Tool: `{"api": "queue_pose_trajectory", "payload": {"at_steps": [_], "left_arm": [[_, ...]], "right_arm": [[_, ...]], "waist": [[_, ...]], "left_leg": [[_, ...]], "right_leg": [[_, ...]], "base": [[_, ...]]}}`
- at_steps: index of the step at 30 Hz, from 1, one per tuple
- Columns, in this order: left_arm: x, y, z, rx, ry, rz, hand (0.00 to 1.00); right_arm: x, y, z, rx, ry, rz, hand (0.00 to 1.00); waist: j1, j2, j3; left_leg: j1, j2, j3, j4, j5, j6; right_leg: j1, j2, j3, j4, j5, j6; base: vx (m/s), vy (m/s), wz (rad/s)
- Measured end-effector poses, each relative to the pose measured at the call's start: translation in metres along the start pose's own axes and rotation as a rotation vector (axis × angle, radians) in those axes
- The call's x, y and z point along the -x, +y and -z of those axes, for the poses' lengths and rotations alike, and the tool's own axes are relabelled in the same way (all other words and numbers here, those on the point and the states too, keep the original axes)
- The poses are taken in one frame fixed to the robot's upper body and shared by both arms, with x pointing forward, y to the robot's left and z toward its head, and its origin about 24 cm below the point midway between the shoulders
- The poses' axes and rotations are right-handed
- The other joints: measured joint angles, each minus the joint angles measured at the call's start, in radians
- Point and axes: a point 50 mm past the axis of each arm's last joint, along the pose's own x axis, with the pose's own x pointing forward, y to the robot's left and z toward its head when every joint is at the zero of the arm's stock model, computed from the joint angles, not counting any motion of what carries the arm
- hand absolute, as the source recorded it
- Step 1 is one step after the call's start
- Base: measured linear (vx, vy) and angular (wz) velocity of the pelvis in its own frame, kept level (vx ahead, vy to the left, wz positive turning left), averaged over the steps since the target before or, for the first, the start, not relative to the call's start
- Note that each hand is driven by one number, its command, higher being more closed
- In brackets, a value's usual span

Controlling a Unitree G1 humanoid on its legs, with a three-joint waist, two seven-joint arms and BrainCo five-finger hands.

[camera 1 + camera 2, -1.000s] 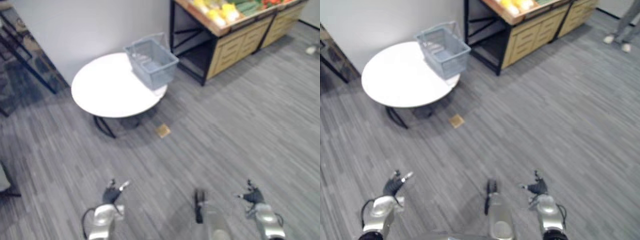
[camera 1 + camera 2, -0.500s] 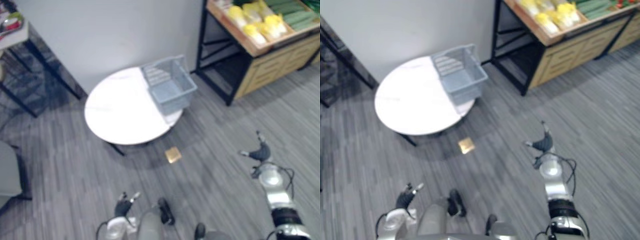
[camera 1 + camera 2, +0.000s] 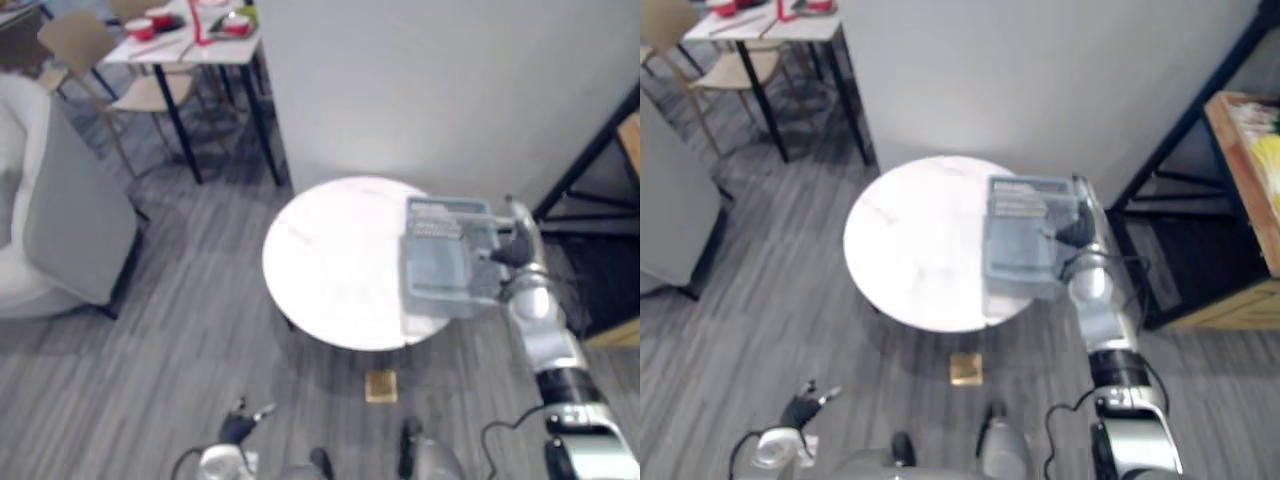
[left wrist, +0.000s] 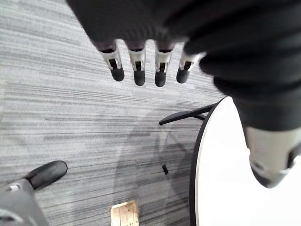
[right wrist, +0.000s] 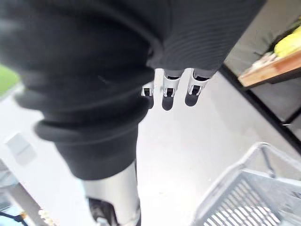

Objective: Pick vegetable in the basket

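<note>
Our right hand (image 3: 1077,228), fingers straight and holding nothing, sits at the right rim of the grey lattice basket (image 3: 1020,245) on the round white surface (image 3: 910,250); we cannot tell whether it touches. We judge the basket light and stiff, best gripped by its rim. Yellow vegetables (image 3: 1268,155) lie well apart. Our left hand (image 3: 235,429) hangs open.

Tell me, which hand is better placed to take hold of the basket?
Probably right. The right hand is up beside the grey basket on the round table; the left hand hangs at about table height over the floor, far from it.
</note>
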Motion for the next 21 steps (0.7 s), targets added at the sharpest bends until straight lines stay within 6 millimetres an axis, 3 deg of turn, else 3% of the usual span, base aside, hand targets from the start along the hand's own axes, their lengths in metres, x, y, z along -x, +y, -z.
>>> {"api": "queue_pose_trajectory", "payload": {"at_steps": [1,2,3,5,7,8,10,11,12,15,21], "left_arm": [[0.005,-0.007,0.009,0.006,0.018,0.027,0.00],[0.007,-0.011,0.012,0.010,0.026,0.037,0.00],[0.007,-0.015,0.009,0.017,0.017,0.045,0.00],[0.005,-0.015,0.006,0.021,0.007,0.043,0.00],[0.006,-0.017,0.006,0.026,0.009,0.046,0.00],[0.005,-0.018,0.005,0.028,0.006,0.046,0.00],[0.005,-0.018,0.002,0.031,-0.009,0.042,0.00],[0.004,-0.020,0.000,0.037,-0.015,0.046,0.00],[0.002,-0.019,-0.004,0.046,-0.022,0.039,0.00],[-0.003,-0.019,-0.016,0.050,-0.056,0.037,0.00],[-0.010,-0.014,-0.048,0.053,-0.169,0.021,0.00]], "right_arm": [[0.003,0.007,-0.003,0.020,-0.018,-0.030,0.00],[0.002,0.007,-0.005,0.034,-0.027,-0.034,0.00],[-0.001,0.007,-0.009,0.077,-0.053,-0.038,0.00],[-0.004,0.006,-0.012,0.119,-0.058,-0.034,0.00],[-0.005,0.008,-0.016,0.123,-0.075,-0.038,0.00],[-0.009,0.010,-0.023,0.129,-0.100,-0.044,0.00],[-0.018,0.007,-0.032,0.149,-0.132,-0.041,0.00],[-0.026,0.002,-0.038,0.165,-0.152,-0.032,0.00],[-0.031,0.000,-0.044,0.164,-0.164,-0.026,0.00],[-0.049,-0.006,-0.058,0.205,-0.187,-0.013,0.00],[-0.079,-0.023,-0.089,0.273,-0.243,0.009,0.00]], "waist": [[-0.008,0.029,-0.019],[-0.006,0.049,-0.018],[0.001,0.095,-0.014],[0.003,0.099,0.021],[0.004,0.101,0.026],[0.002,0.105,0.029],[-0.004,0.121,0.033],[-0.006,0.146,0.045],[-0.001,0.135,0.060],[-0.009,0.137,0.072],[-0.007,0.164,0.155]], "left_leg": [[-0.045,0.068,0.015,0.103,-0.057,-0.026],[-0.068,0.110,0.012,0.173,-0.092,-0.037],[-0.146,0.184,-0.007,0.347,-0.114,-0.043],[-0.266,0.233,-0.082,0.563,-0.123,-0.065],[-0.278,0.233,-0.086,0.525,-0.131,-0.073],[-0.277,0.222,-0.086,0.415,-0.126,-0.066],[-0.265,0.206,-0.086,0.216,-0.061,-0.043],[-0.244,0.203,-0.084,0.115,0.047,-0.053],[-0.224,0.180,-0.062,0.072,0.072,-0.058],[-0.223,0.119,-0.020,-0.026,0.107,-0.026],[-0.255,0.073,0.025,-0.075,0.122,-0.005]], "right_leg": [[0.022,0.038,-0.004,-0.016,-0.060,0.001],[0.026,0.068,-0.009,-0.022,-0.075,-0.005],[0.048,0.112,-0.014,-0.062,-0.078,-0.008],[0.086,0.137,-0.018,-0.098,-0.066,-0.033],[0.096,0.140,-0.016,-0.114,-0.055,-0.050],[0.096,0.145,-0.002,-0.133,-0.044,-0.054],[0.093,0.155,0.013,-0.166,-0.021,-0.045],[0.091,0.169,0.023,-0.177,-0.014,-0.036],[0.081,0.152,0.038,-0.189,0.002,-0.016],[0.050,0.111,0.058,-0.254,0.049,0.006],[0.016,0.084,0.078,-0.347,0.145,0.025]], "base": [[0.28,-0.401,-0.02],[0.24,-0.331,-0.09],[0.20,-0.289,-0.19],[0.19,-0.246,-0.18],[0.15,-0.080,-0.26],[0.18,-0.022,-0.34],[0.21,0.061,-0.35],[0.18,0.136,-0.43],[0.14,0.176,-0.39],[0.09,0.180,-0.19],[0.01,0.116,-0.18]]}}
